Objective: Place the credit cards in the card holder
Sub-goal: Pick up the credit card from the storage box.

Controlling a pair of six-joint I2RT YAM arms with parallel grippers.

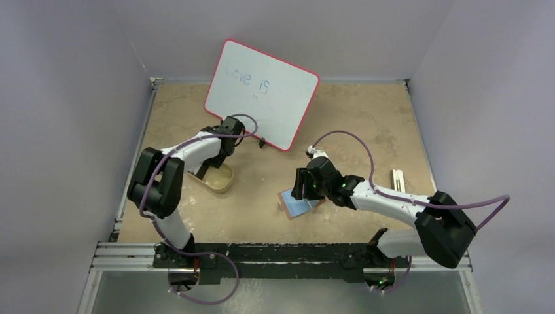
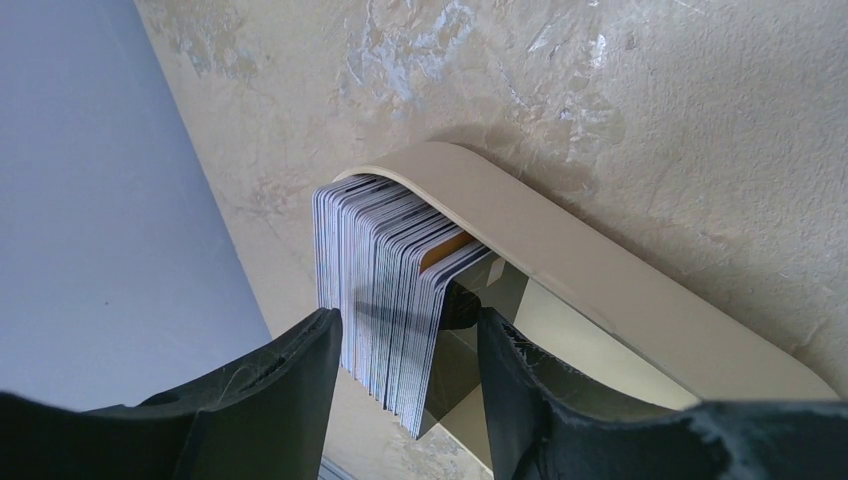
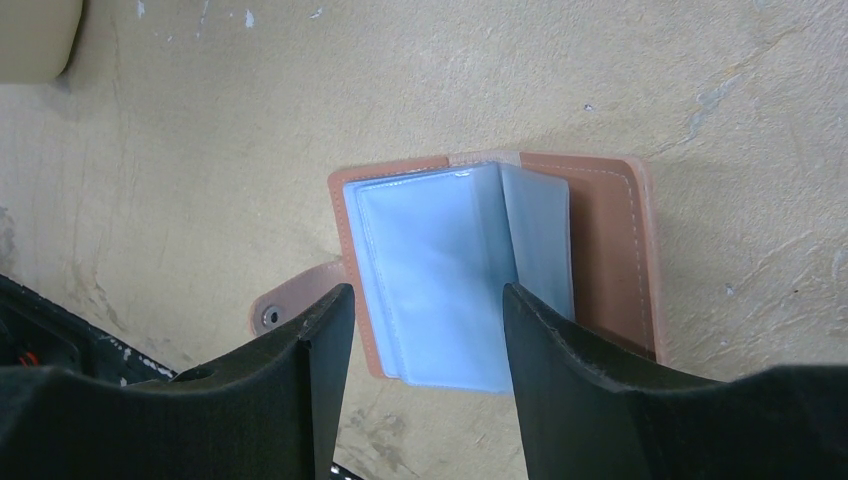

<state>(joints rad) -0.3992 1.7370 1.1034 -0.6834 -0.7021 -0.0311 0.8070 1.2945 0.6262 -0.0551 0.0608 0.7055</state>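
We start with the table (image 1: 366,131), where a red-rimmed whiteboard (image 1: 262,91) lies at the far side, well apart from the work. Each arm has its own job. The left arm reaches over the tan oval tray (image 2: 620,290) on its side. The right arm stretches toward the middle, where the card holder (image 3: 470,260) lies.

The tray keeps the credit cards (image 2: 385,270) standing on edge in one tight stack against its curved end. We judge that leaves their upper edges free for a pinch from above. The left gripper (image 2: 408,325) is spread wide and straddles the stack, one finger on each flank. It grips nothing yet, and a clear gap shows on the tray's inner side.

The card holder lies opened flat, leather down, with its pale blue sleeves fanned upward so a pocket mouth can be reached. The right gripper (image 3: 428,295) hovers over those sleeves with its jaws parted. It is probably there to steady or spread them, though we cannot tell whether it touches the plastic. The tab with its snap stud (image 3: 270,317) sticks out beside one finger, unfastened. No card has reached a sleeve that we can see.
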